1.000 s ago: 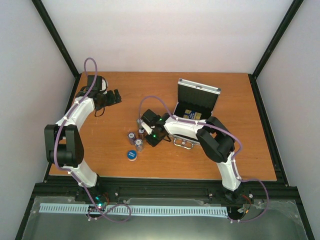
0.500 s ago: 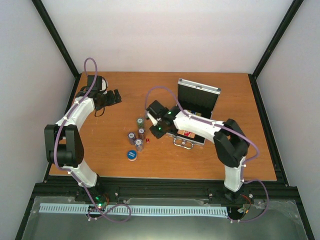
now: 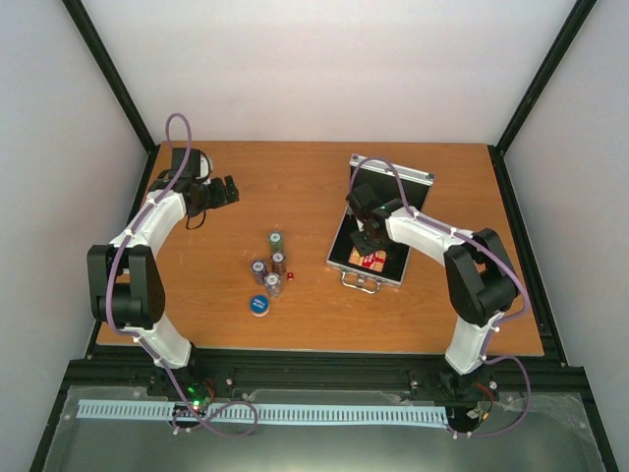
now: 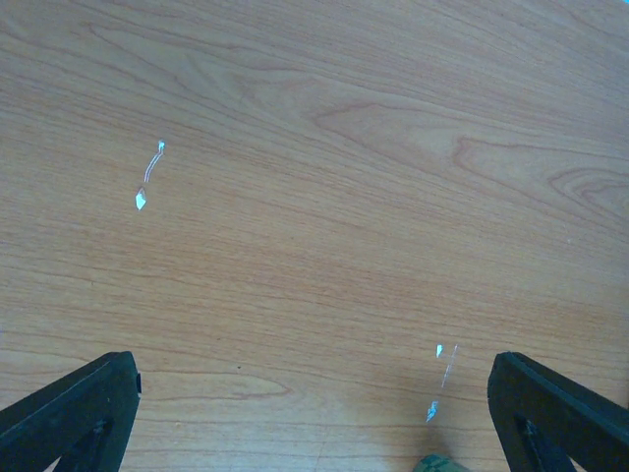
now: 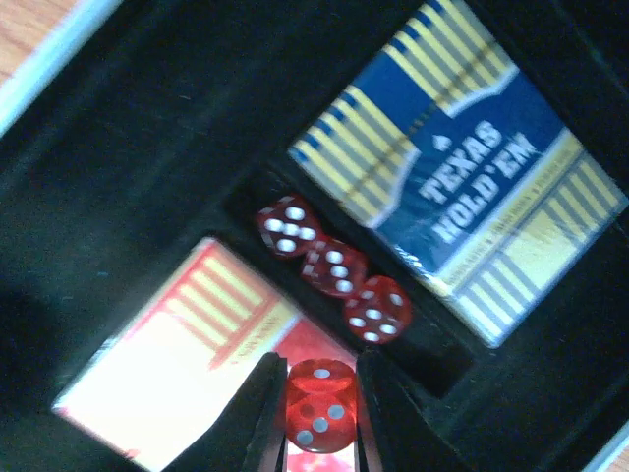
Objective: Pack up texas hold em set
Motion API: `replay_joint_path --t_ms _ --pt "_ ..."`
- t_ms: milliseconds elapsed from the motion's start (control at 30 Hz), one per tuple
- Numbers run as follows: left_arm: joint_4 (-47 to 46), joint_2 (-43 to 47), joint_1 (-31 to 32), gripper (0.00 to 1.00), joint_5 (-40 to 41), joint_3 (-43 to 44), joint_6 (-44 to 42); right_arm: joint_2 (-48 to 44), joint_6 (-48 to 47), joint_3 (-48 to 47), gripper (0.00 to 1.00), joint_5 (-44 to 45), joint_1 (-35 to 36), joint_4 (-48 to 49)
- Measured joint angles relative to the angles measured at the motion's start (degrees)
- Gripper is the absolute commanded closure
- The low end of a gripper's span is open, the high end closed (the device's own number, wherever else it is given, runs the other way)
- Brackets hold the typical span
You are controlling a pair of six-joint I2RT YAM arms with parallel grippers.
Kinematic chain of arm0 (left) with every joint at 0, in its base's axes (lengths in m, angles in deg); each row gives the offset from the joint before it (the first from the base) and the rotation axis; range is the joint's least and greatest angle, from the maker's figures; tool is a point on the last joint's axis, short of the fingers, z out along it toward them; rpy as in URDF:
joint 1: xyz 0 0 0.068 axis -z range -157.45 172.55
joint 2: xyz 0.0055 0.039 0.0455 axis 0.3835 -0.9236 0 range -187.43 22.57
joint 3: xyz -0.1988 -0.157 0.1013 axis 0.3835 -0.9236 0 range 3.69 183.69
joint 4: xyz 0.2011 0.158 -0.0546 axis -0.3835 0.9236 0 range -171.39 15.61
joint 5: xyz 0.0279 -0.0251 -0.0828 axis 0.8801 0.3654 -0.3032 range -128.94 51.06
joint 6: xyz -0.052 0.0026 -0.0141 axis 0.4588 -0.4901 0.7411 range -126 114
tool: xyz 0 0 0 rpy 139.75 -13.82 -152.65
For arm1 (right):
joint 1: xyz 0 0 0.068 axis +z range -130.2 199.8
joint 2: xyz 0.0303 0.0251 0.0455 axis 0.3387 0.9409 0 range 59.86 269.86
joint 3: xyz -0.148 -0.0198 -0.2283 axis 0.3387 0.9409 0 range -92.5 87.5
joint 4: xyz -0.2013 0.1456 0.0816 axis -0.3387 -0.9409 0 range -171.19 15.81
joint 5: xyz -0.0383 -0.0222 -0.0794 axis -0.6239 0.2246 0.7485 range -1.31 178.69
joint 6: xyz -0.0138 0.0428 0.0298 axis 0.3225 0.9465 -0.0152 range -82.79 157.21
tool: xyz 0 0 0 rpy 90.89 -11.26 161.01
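My right tool (image 5: 318,398) pinches one red die (image 5: 320,411) above the case (image 3: 391,183); I'd line it over the free slot end beside the three dice (image 5: 334,267), lower, then release. Left tool (image 4: 313,366) gapes empty.

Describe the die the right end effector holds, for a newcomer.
Find the open silver case right of table centre. Three red dice lie in a row inside. The target die is apart from that row, pinched by the right end effector.
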Motion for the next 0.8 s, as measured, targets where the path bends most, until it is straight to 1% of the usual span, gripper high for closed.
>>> replay_joint_path --t_ms 467,733,800 --pt "0.02 -0.66 0.00 0.00 0.00 0.07 -0.79 0.00 -0.07 4.66 0.88 4.48 -4.83 4.09" --pt "0.07 -2.29 0.00 0.00 -0.04 0.55 -0.81 0.13 -0.04 4.90 0.79 4.70 -5.70 5.05" --pt "0.11 -2.69 0.00 0.00 -0.02 1.03 -0.81 0.31 -0.02 4.90 0.75 4.70 -5.70 5.51"
